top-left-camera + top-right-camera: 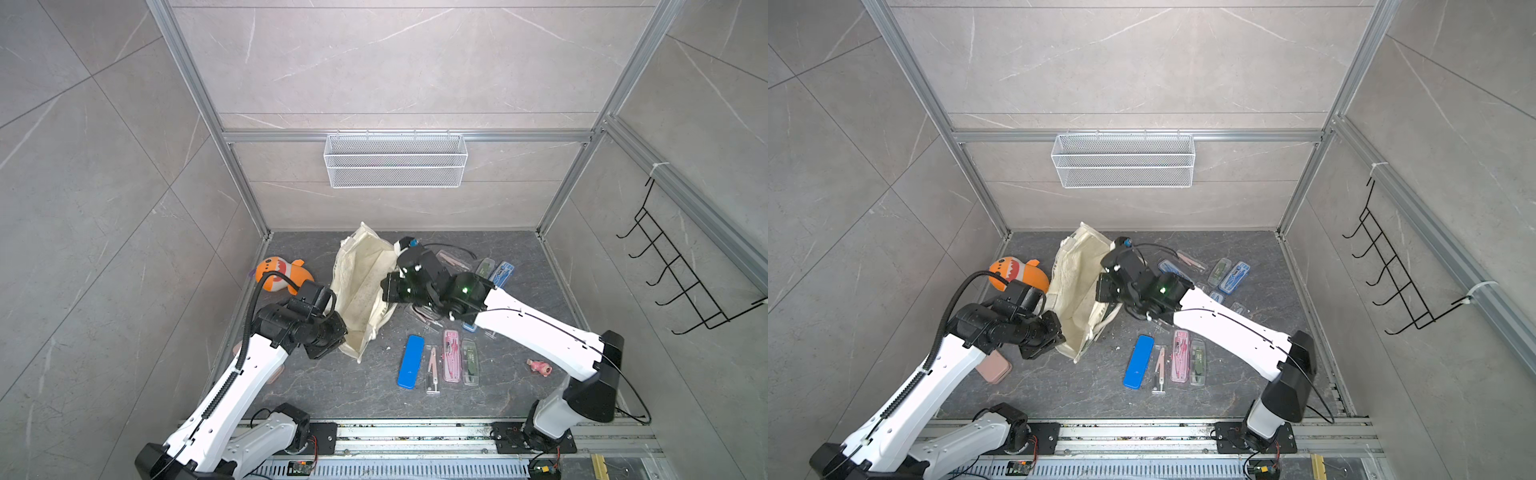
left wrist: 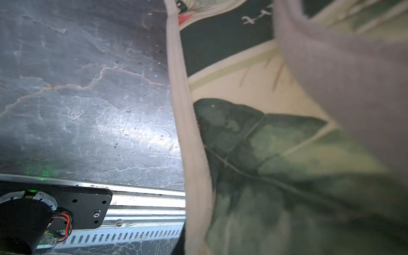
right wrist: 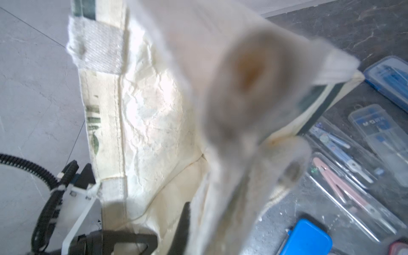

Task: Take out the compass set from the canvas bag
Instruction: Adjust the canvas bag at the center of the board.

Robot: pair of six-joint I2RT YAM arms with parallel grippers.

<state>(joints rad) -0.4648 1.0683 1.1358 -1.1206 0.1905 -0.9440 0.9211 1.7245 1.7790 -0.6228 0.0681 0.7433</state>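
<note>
The cream canvas bag [image 1: 361, 291] [image 1: 1077, 286] stands on the dark table with its mouth held open between both arms. My left gripper [image 1: 338, 322] [image 1: 1059, 328] is shut on its near-left rim; the left wrist view shows a strap [image 2: 194, 176] and the green print [image 2: 265, 143]. My right gripper [image 1: 385, 287] [image 1: 1101, 291] is shut on the right rim, one dark finger [image 3: 185, 223] against blurred fabric. Inside the bag only cream lining [image 3: 150, 114] shows. Several compass sets lie outside, right of the bag: a blue case [image 1: 410, 361] [image 3: 306, 238], a pink case [image 1: 451, 361], a green one [image 1: 470, 361].
An orange plush toy [image 1: 282, 276] lies left of the bag. A small pink toy [image 1: 540, 366] sits under the right arm, a pink box [image 1: 994, 368] under the left. More compass cases [image 1: 500, 272] lie behind. A wire basket [image 1: 395, 160] and hook rack [image 1: 673, 270] hang on the walls.
</note>
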